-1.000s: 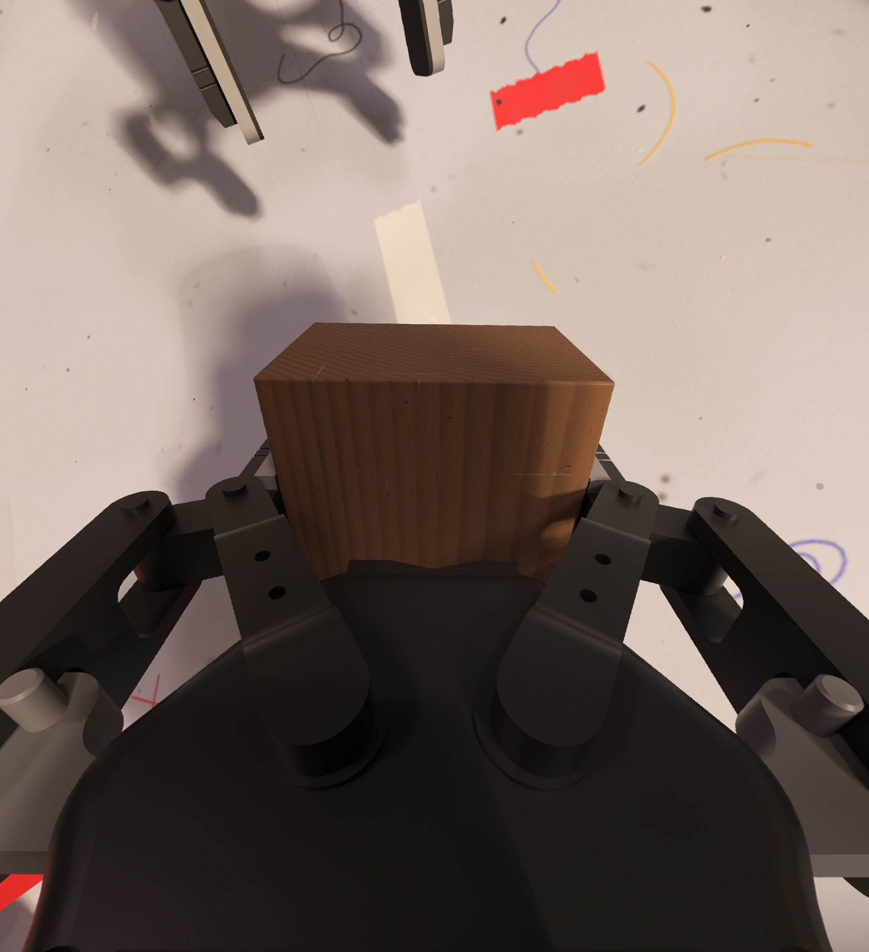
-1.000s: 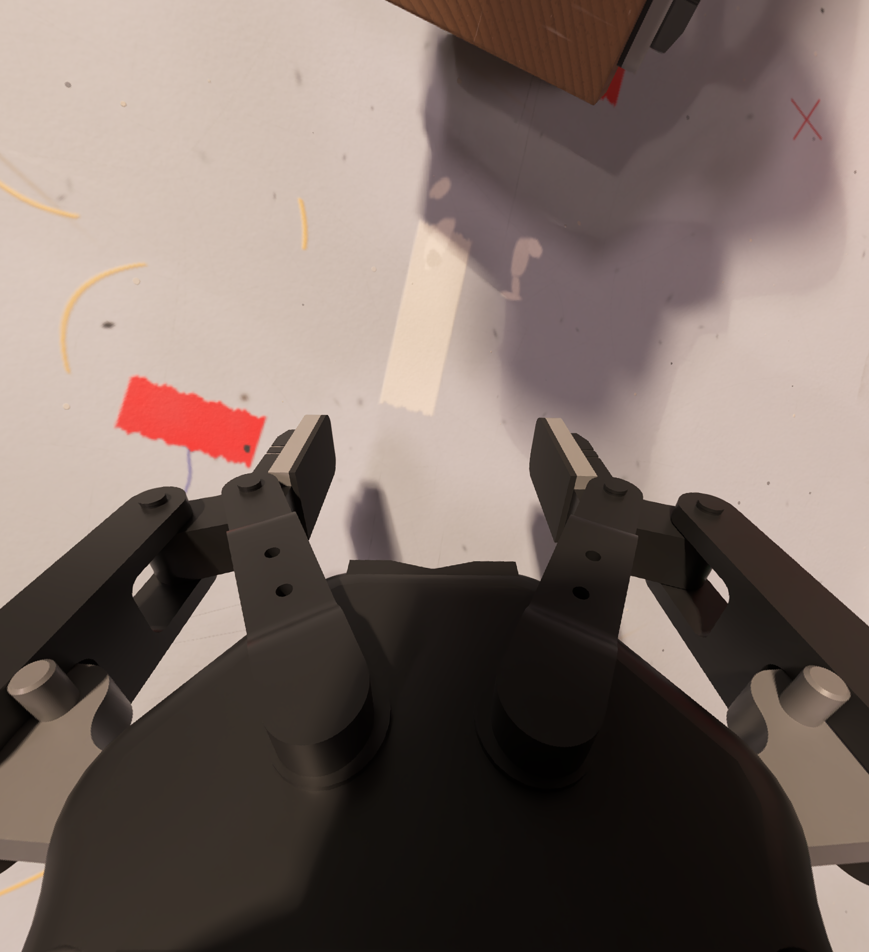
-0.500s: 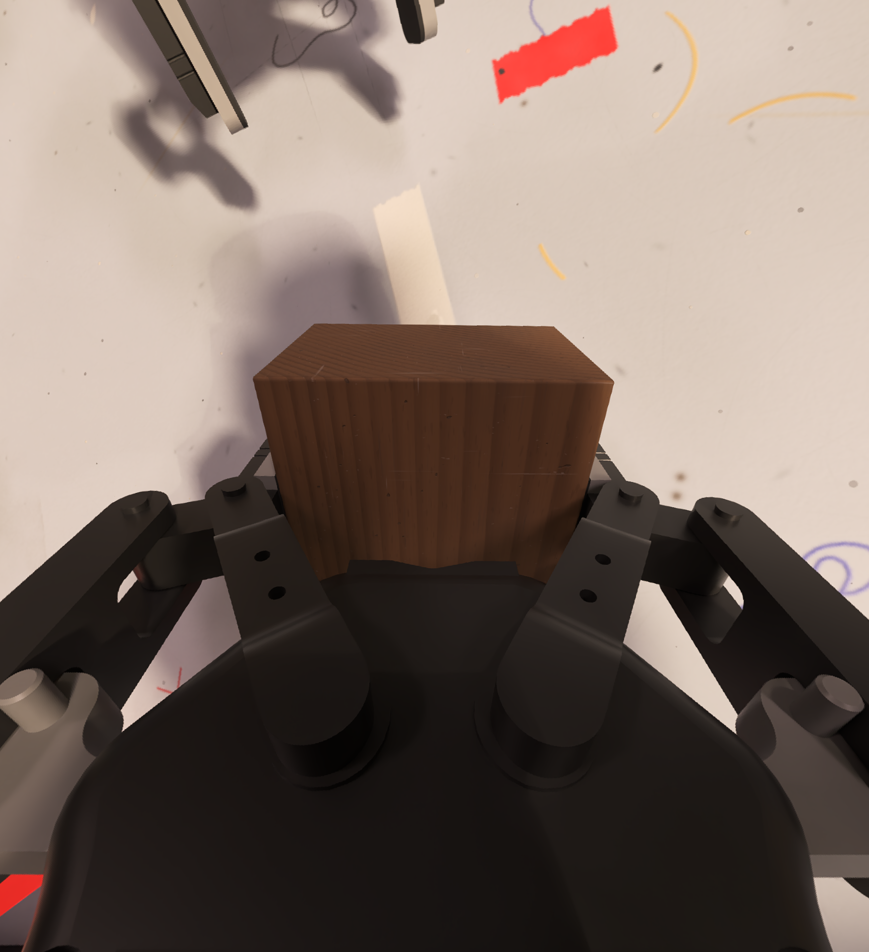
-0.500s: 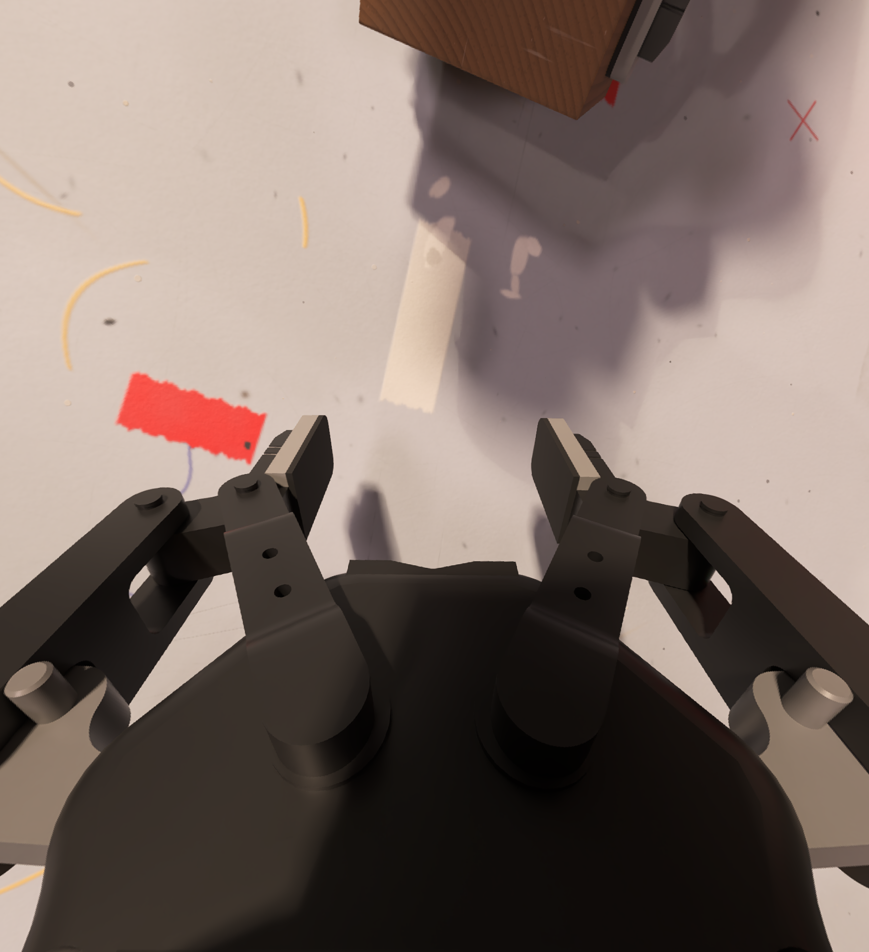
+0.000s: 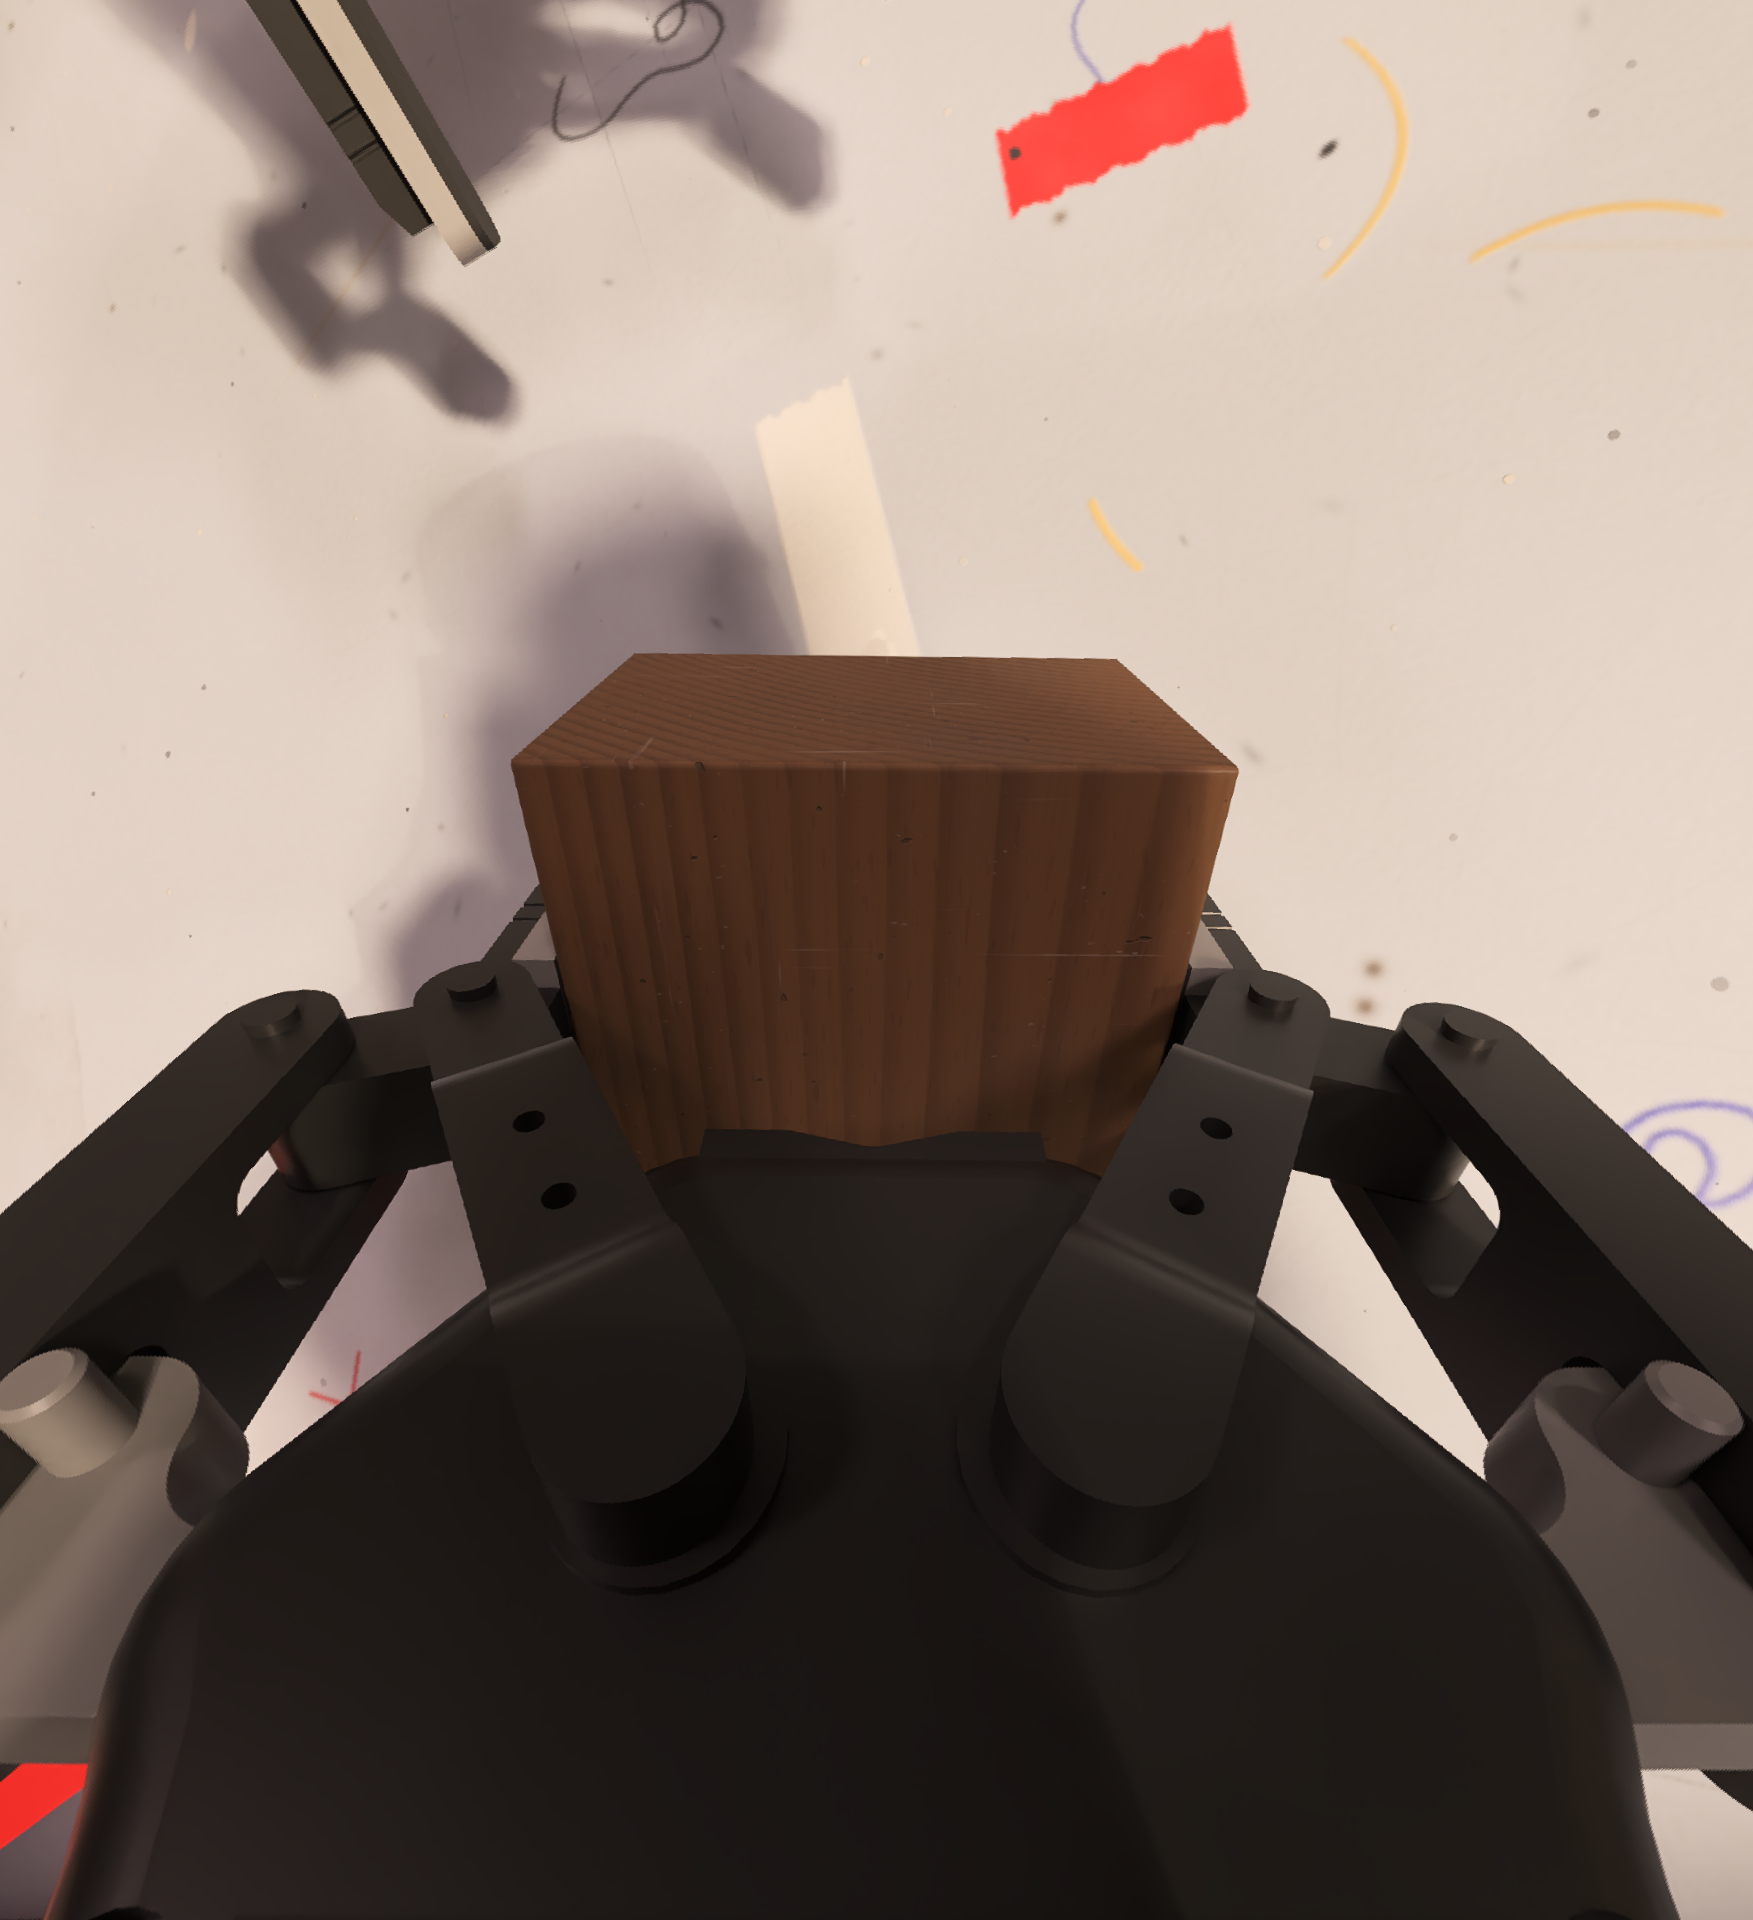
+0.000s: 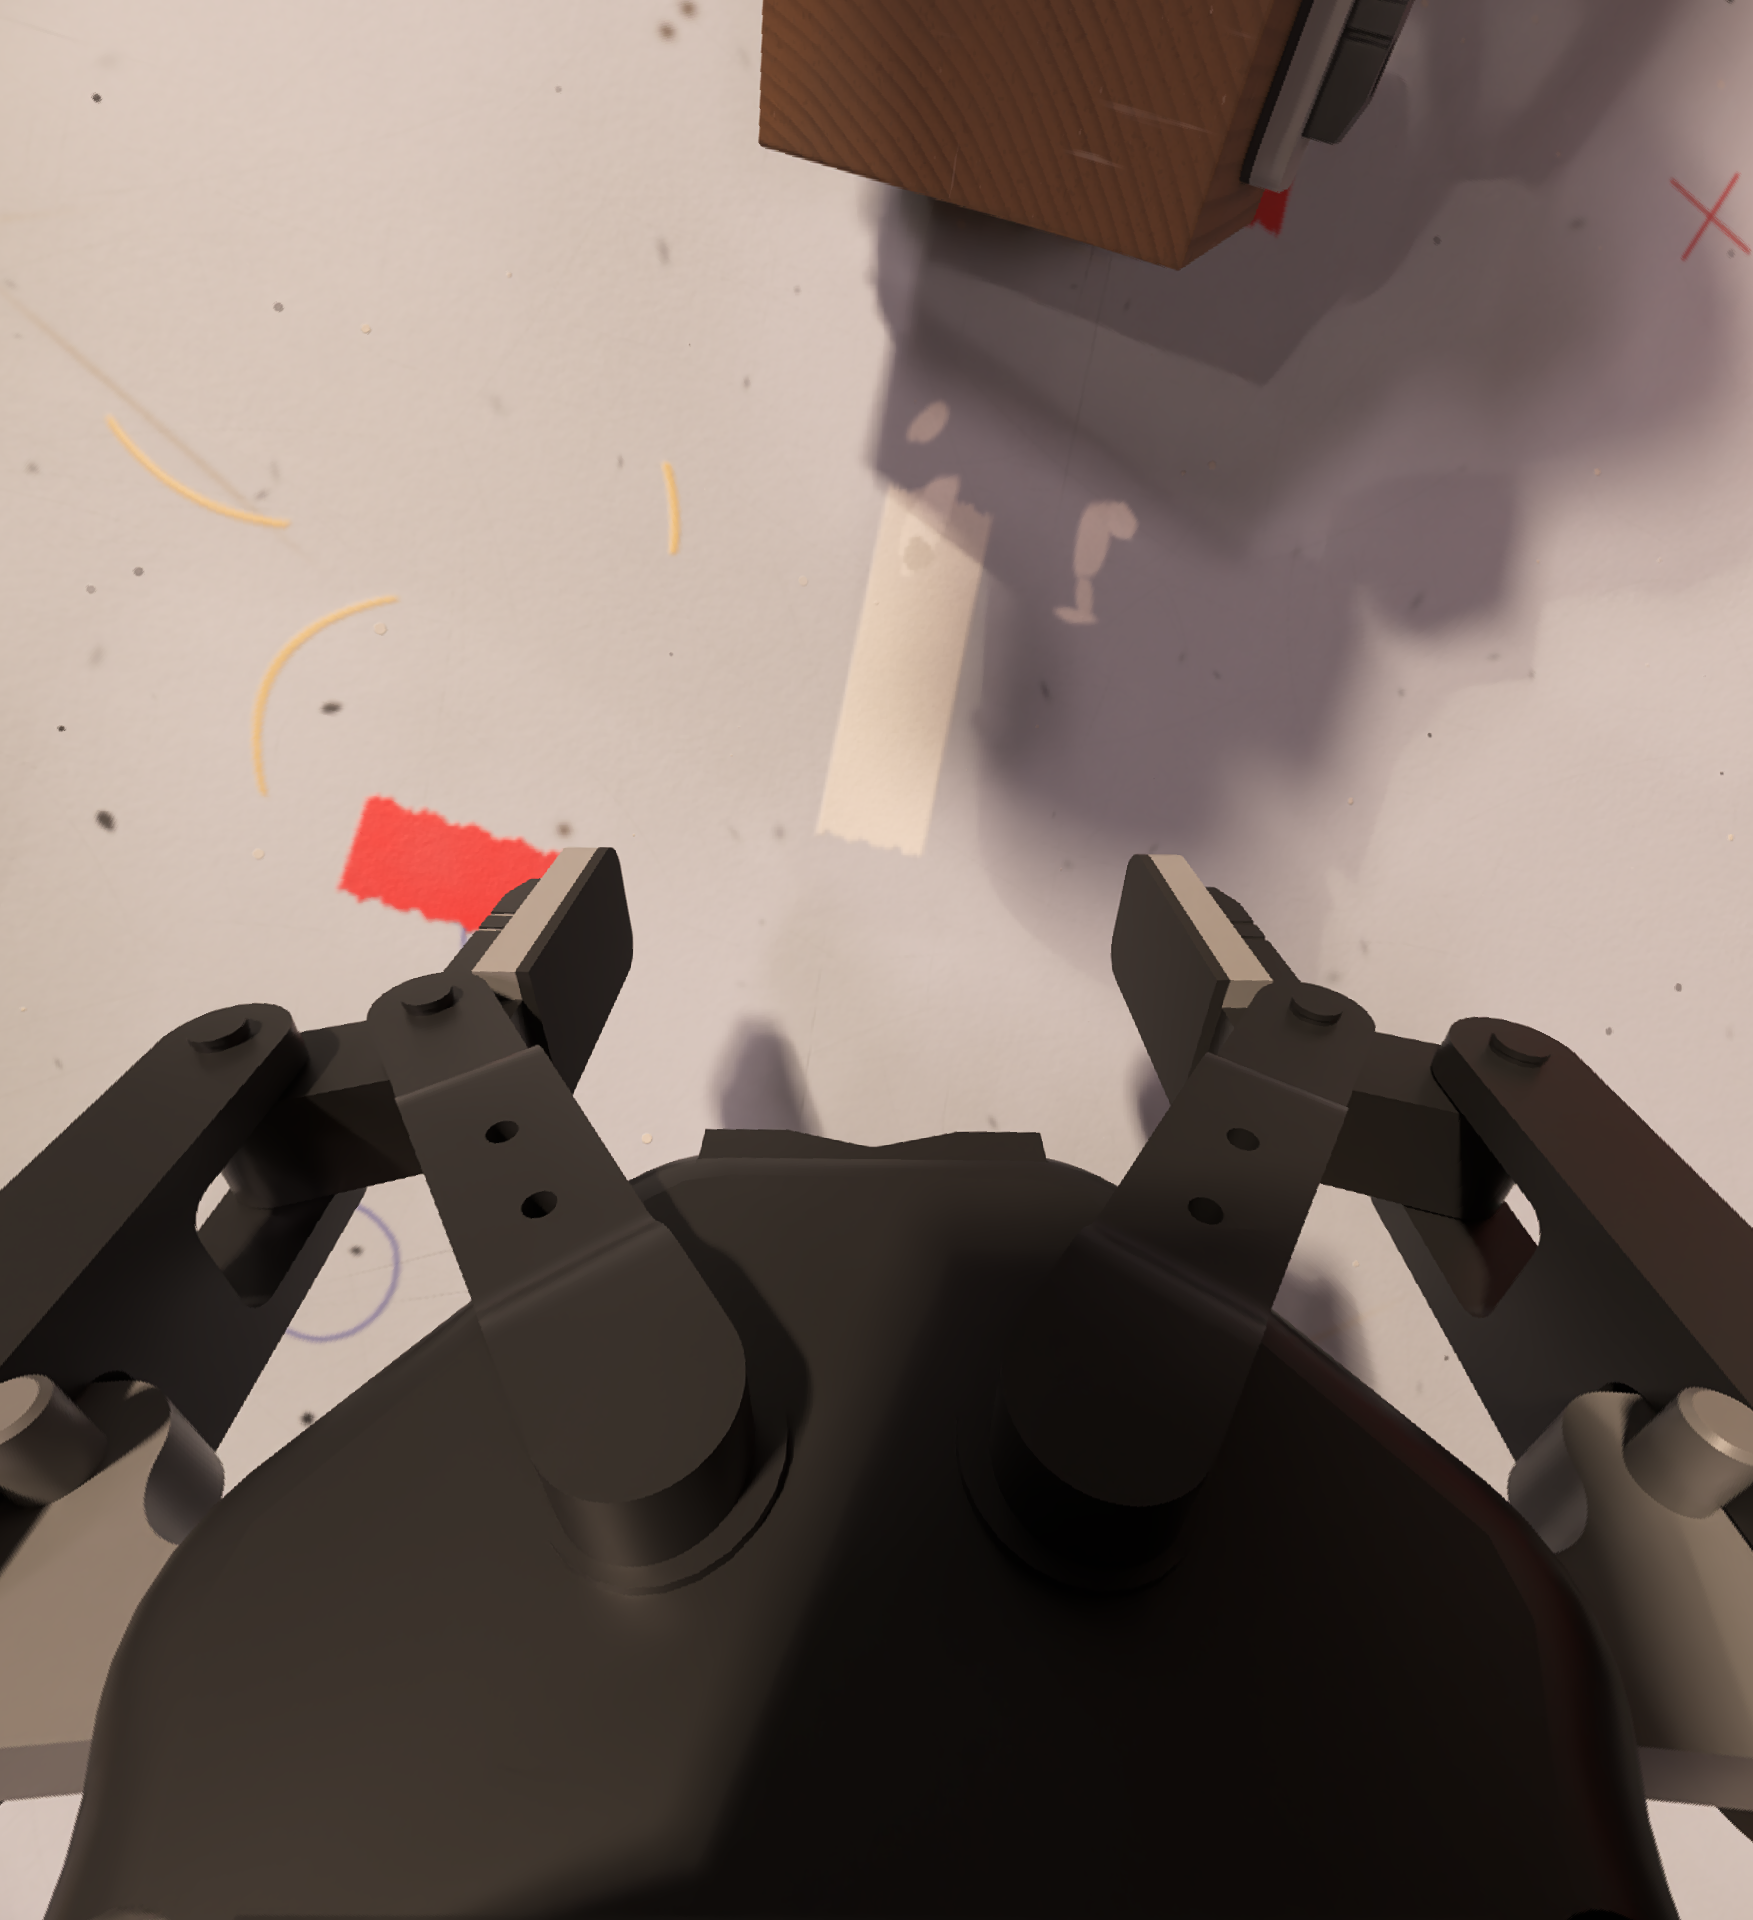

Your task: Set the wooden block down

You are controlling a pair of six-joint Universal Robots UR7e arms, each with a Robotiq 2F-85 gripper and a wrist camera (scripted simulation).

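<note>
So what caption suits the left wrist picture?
Left claw grips a wooden block above the speckled table.

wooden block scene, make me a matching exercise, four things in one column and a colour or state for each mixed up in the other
Things:
1. wooden block
2. right gripper
3. torn tape scrap
4. long tape strip

Colour or state:
A. cream
B. open, holding nothing
C. red
D. clamped in the left gripper

Pairs: 1-D, 2-B, 3-C, 4-A

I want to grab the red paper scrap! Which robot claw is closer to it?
Right. The right gripper has one finger beside the red paper scrap; the left gripper, holding the wooden block, is farther away.
</note>
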